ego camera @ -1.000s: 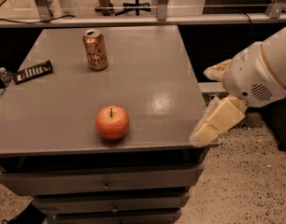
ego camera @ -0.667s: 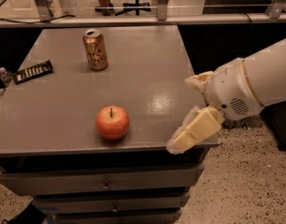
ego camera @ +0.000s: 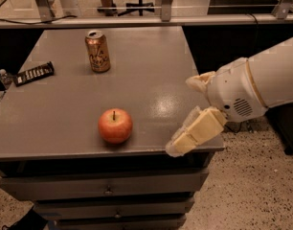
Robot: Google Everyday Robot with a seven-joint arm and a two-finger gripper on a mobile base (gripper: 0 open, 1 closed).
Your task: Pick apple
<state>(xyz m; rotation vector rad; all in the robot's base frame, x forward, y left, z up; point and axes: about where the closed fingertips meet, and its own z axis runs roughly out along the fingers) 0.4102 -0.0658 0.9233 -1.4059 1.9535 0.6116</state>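
The apple (ego camera: 115,126), red-orange with a short dark stem, sits on the grey table (ego camera: 55,114) near its front edge. My gripper (ego camera: 181,116) comes in from the right on a white arm, at the table's right front corner. It is open and empty. One cream finger points left over the table's right edge and the other (ego camera: 194,133) hangs low by the front corner. The gripper is about an apple's width to the right of the apple and does not touch it.
A gold soda can (ego camera: 97,51) stands upright at the back of the table. A dark flat bar (ego camera: 34,73) lies at the left edge. Drawers (ego camera: 108,190) sit under the tabletop. A speckled floor (ego camera: 252,186) lies to the right.
My gripper has moved left, from off the table's right side to its right front corner, closer to the apple. The apple and can have not moved.
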